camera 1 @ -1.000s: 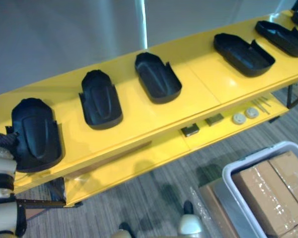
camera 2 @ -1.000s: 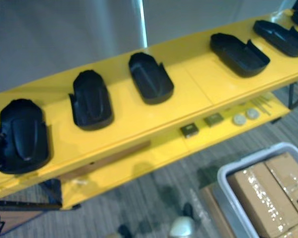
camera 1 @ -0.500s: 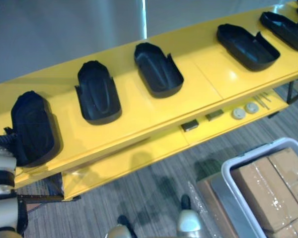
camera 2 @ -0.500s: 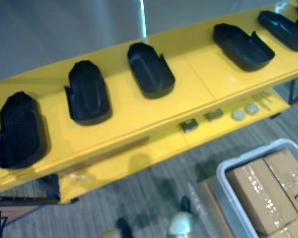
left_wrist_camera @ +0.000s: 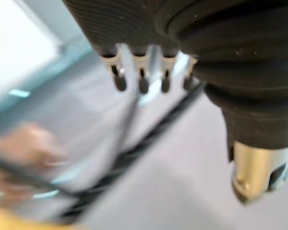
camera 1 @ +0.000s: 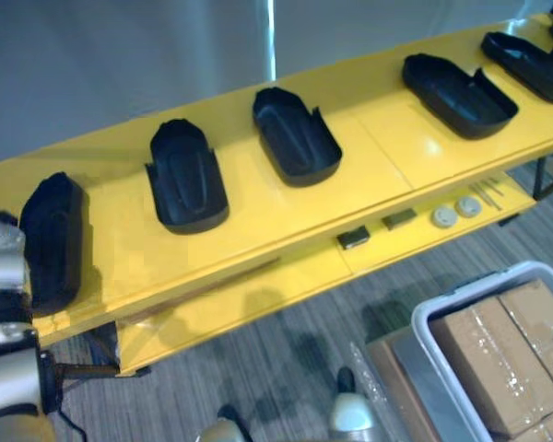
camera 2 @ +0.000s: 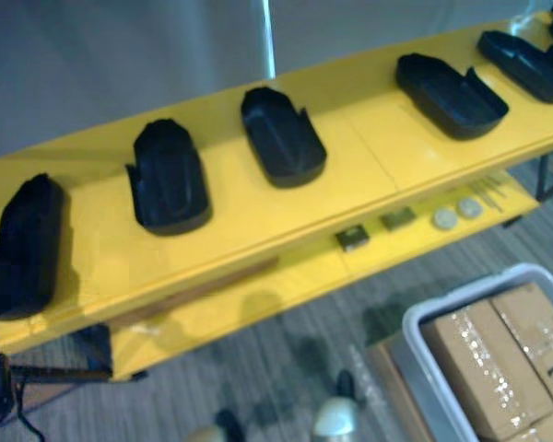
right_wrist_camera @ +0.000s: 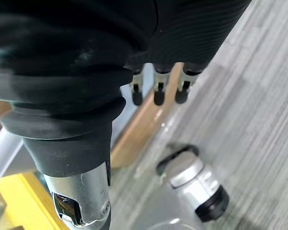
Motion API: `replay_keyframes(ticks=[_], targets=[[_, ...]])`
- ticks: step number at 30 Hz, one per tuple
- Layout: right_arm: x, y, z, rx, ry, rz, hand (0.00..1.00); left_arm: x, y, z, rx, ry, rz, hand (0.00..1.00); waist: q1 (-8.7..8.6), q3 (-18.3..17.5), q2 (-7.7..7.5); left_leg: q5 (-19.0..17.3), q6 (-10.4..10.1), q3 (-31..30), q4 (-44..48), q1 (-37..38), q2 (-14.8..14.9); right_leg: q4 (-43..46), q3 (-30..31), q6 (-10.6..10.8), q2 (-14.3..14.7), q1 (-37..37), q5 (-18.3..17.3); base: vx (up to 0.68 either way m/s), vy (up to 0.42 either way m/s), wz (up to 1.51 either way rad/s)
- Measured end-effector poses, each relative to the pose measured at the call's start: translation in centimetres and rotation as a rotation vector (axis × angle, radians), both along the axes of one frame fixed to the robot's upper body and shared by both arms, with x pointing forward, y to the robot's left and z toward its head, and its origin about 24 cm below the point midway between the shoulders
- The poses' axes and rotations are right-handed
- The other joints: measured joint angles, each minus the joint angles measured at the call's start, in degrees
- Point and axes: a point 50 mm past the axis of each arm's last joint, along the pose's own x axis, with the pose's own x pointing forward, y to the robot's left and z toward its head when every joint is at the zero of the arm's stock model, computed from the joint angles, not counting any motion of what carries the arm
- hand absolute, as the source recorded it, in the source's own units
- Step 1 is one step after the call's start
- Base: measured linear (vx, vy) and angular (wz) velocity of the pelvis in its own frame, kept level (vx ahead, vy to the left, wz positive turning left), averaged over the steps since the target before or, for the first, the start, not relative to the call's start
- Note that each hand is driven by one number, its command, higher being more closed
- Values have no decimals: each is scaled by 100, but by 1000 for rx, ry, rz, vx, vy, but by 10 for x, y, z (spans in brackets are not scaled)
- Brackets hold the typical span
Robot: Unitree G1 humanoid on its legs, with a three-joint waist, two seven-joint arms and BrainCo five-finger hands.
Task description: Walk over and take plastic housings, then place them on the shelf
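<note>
Plastic housings sit along the yellow shelf — right robot hand relaxed.

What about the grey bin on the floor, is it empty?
No, the grey bin on the floor holds taped cardboard boxes packed side by side.

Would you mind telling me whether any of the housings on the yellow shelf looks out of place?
The leftmost housing, at the end of the yellow shelf, looks tipped up on its edge, while the other housings lie flat. Nothing else stands out.
</note>
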Motion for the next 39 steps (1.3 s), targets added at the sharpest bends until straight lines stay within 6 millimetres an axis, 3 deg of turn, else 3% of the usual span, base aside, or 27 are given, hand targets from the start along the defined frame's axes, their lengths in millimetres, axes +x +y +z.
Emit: replay_keyframes(ticks=[5, 6, 9, 12, 14, 16, 19, 22, 24, 27, 30, 34, 39], targets=[[-7, -4, 1, -4, 7, -21, 0, 6, -22, 21, -36, -208, -284, 0, 23, -265, 72, 75, -31, 48, -257, 227, -60, -162, -16, 14, 5, 187, 23, 25, -6, -1], [-13, -6, 2, -8, 11, -37, 0, 10, -37, 27, -52, -264, -411, 0, 84, -455, 102, 94, -30, 53, -331, 236, -89, -197, -25, 11, -3, 185, 26, 54, 6, 1], [-14, -10, 3, -23, -7, -58, 0, 11, -61, 29, -36, -287, -601, 0, 108, -552, 110, 100, -38, 85, -432, 411, -115, -269, -37, 9, -7, 343, 26, 54, 6, -3], [-21, -13, 3, -35, 5, -80, 0, 6, -90, -7, -86, -195, -820, 0, 107, -793, 165, 130, -76, 120, -649, 515, -152, -288, -39, -11, -3, 381, 5, 6, 0, -1], [-23, -10, 2, -29, 18, -78, 0, 1, -100, -34, -145, -145, -869, 0, 113, -849, 158, 187, -75, 117, -751, 588, -175, -292, -80, -44, -6, 389, -16, 9, -6, 2], [-25, -5, 1, -17, 21, -89, 0, -6, -100, -64, -206, -75, -835, 0, 129, -883, 93, 268, -73, 85, -881, 642, -193, -292, -156, -65, -1, 427, -29, 5, -17, 9], [-27, -3, 1, -28, 33, -76, 0, -21, -97, -87, -169, 17, -737, 0, 235, -928, 12, 284, -77, 78, -936, 716, -200, -304, -196, -90, 5, 491, -44, -7, -10, 4], [-27, -6, 4, -82, 24, -87, 0, -46, -106, -115, -224, -2, -646, 0, 327, -1026, -61, 344, -47, -67, -1077, 726, -264, -313, -377, -204, -31, 564, -116, 0, 0, 25], [-22, -13, 9, -174, 11, -132, 0, -71, -106, -142, -317, -73, -515, 0, 434, -1120, -91, 432, -47, -196, -1231, 704, -305, -332, -525, -219, -42, 578, -129, 2, -6, 28], [-18, -27, 18, -295, -5, -289, 0, -109, -111, -165, -396, -222, -308, 0, 572, -1168, -143, 483, -83, -355, -1368, 714, -304, -309, -648, -126, -26, 690, -213, 33, -22, 32], [2, -45, 32, -406, -80, -451, 0, -140, -109, -186, -362, -269, -13, 0, 722, -1199, -141, 522, -53, -468, -1384, 712, -298, -261, -800, -182, -25, 740, -249, 27, -21, 20], [29, -50, 39, -438, -144, -512, 0, -166, -96, -196, -287, -344, 211, 0, 755, -1220, -186, 525, -49, -605, -1389, 819, -293, -244, -947, -223, -25, 932, -274, -2, -11, 20], [44, -48, 39, -425, -156, -512, 0, -173, -94, -203, -293, -313, 184, 0, 877, -1223, -243, 554, -50, -660, -1394, 812, -297, -248, -1019, -235, -31, 963, -288, -38, -9, 3]])
